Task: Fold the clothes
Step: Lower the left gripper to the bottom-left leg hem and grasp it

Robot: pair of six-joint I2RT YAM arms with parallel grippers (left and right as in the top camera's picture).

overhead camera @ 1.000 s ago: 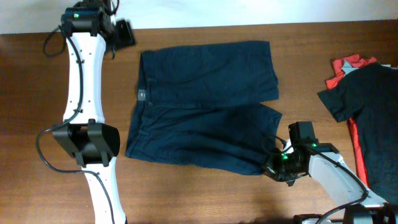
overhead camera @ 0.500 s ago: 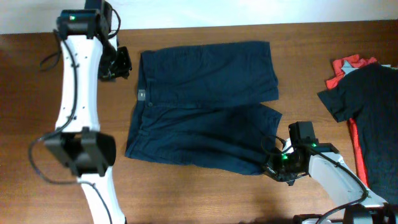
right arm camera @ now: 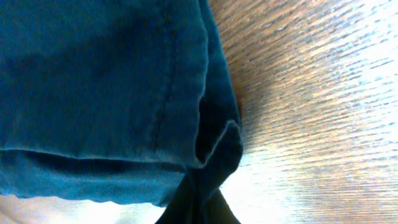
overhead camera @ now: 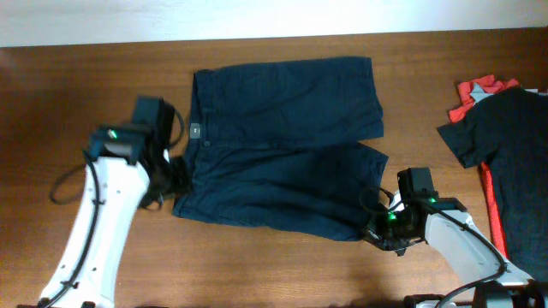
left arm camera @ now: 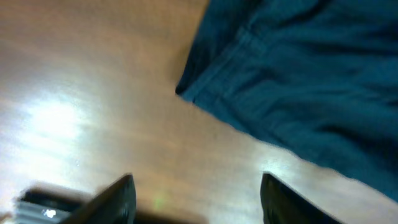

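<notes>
The shorts [overhead camera: 282,145] lie spread flat on the table [overhead camera: 257,274], waistband [overhead camera: 195,128] toward the left pincer [left arm camera: 198,185] and both legs running toward the right pincer [overhead camera: 377,231]. They look like light, limp woven cloth: likely to sag and crease wherever unsupported, to slide easily on the smooth wood, and not at all fragile. Corners and stitched edges should give the firmest hold, since the doubled hem and band are thicker than the panels. The right pincer is closed on the hem corner of the near leg, the fabric bunched into its tips, its arm reaching in low from the table's near edge. The left pincer stands open, holding nothing, sweeping quickly well above bare wood with the near waistband corner [left arm camera: 180,90] just ahead of its fingers and apart from them; that corner seems the natural matching hold. Well away on the right pincer's outer side lie a black shirt [overhead camera: 514,145] and a red garment [overhead camera: 479,88].
</notes>
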